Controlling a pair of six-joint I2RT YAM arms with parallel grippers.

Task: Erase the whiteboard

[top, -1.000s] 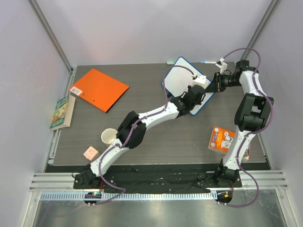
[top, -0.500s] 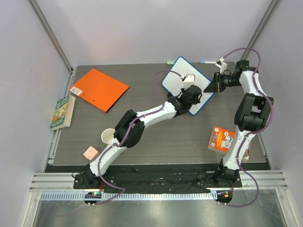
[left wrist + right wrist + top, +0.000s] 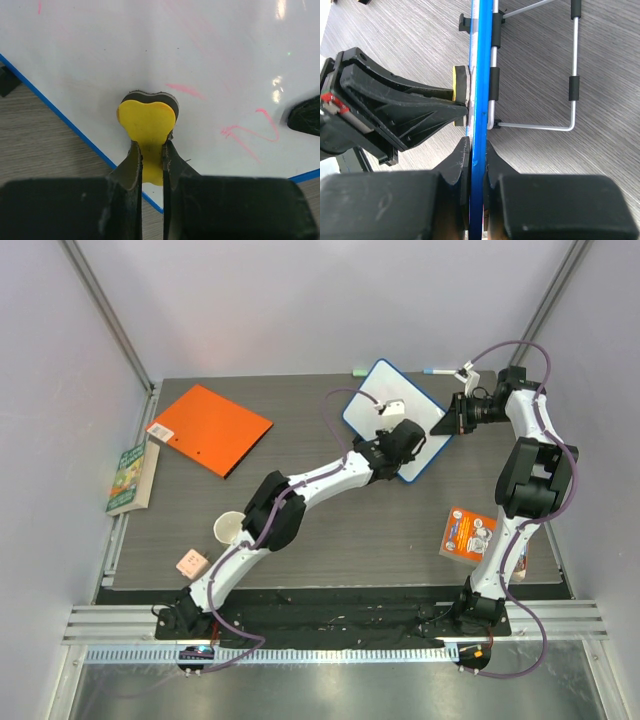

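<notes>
1. Dark grey table [image 3: 300,530] between pale walls; bore the whiteboard [image 3: 380,385] toward its far side, turned cornerwise, with a wire stand [image 3: 572,65] at the back, seemingly to prop it.
2. Pinched the whiteboard's blue rim with the right gripper [image 3: 474,150], jaws closed on that rim at the right corner; judged as bracing, so that wiping could not push the whiteboard away.
3. Gripped a yellow eraser [image 3: 147,117] in the left gripper [image 3: 151,160], jaws closed tightly on its narrow end, with the dark felt side pressed against the whiteboard near its lower edge.
4. Showed faint red marks [image 3: 250,132] on the whiteboard just right of the eraser, and pink smears above it; judged as only partly erased, more strokes needed there.
5. Lay well to the left of the whiteboard: orange folder [image 3: 210,428], apart from the work.
</notes>
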